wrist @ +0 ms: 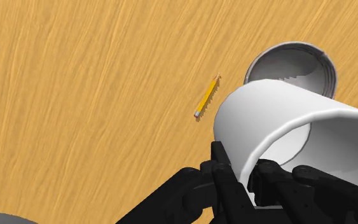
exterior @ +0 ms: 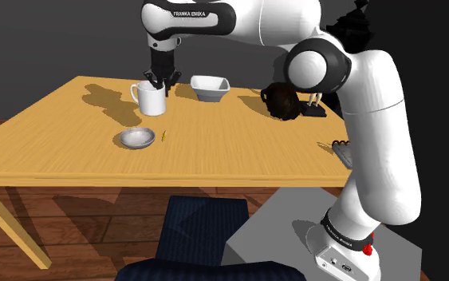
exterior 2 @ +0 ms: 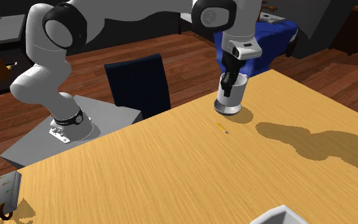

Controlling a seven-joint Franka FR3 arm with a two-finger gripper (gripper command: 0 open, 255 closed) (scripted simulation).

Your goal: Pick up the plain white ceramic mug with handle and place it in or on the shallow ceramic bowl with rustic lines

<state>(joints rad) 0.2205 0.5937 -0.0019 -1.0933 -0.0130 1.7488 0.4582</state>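
White mug (exterior: 151, 100) is clasped by its rim in the black end effector (exterior: 160, 81), 1 finger inside the wall and 1 outside, near the shallow grey bowl (exterior: 137, 137) on the wooden desk (exterior: 238, 144). A yellow pencil (wrist: 207, 97) lies beside the bowl.

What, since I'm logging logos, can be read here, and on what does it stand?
"FRANKA EMIKA": on the white arm, on the link above the hand.
Light marks on the dark band at the arm's base: too small to read.
The white mug bears no text.
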